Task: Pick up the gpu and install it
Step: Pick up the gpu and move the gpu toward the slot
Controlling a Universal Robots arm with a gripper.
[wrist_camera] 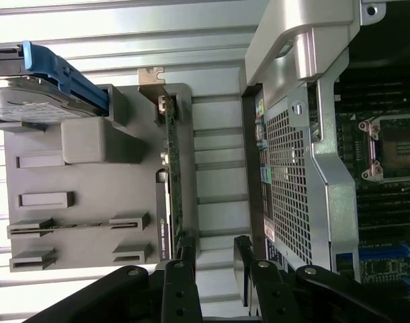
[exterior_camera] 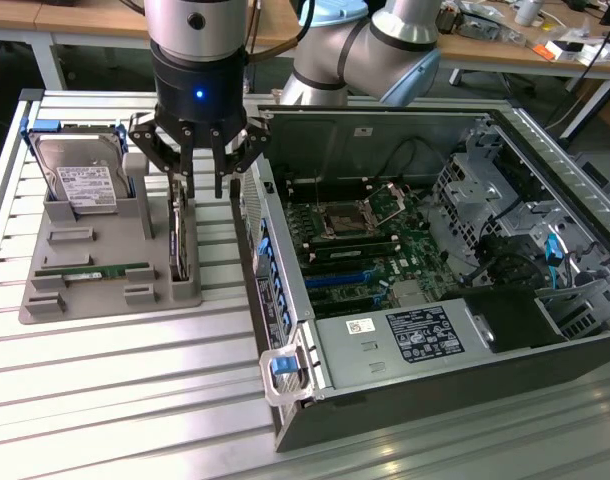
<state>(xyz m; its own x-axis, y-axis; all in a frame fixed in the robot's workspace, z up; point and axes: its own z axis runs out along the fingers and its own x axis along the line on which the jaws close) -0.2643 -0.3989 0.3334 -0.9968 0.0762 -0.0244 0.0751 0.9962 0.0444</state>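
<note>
The slatted metal table (exterior_camera: pixel 135 400) carries the grey parts tray (exterior_camera: pixel 95 290) (wrist_camera: pixel 91 182), and everything else is placed from that tray. Just beside the tray, on the exterior view's right, lies the open computer case (exterior_camera: pixel 415 405) with its motherboard (exterior_camera: pixel 365 240) exposed. A black-and-white label (exterior_camera: pixel 417 335) and a small white sticker (exterior_camera: pixel 362 325) sit on the case's power supply box; the print on both is too small to read.

The robot arm (exterior_camera: pixel 200 50) comes down over the tray's case-side edge, with a blue light (exterior_camera: pixel 197 95) on its wrist. Its gripper (exterior_camera: pixel 200 185) (wrist_camera: pixel 215 245) hangs above that edge with the fingers part open and nothing between them.

The hard drive (exterior_camera: pixel 80 175) (wrist_camera: pixel 30 108) stands tilted in the tray's far corner, in a blue-edged frame. Its white label faces up, but the text cannot be read.

The gpu (exterior_camera: pixel 179 235) (wrist_camera: pixel 171 175) stands on its edge in the slot along the tray's case-side edge. Its long axis runs along that edge, parallel to the case's near wall. Its silver bracket (wrist_camera: pixel 151 77) points to the hard drive's end of the tray. Small white writing on the card near the fingers is illegible. One fingertip (wrist_camera: pixel 186 245) is about over the card, with no contact that I can make out.

The green memory stick (exterior_camera: pixel 93 270) (wrist_camera: pixel 57 229) lies in a slot at the tray's opposite end from the hard drive.
</note>
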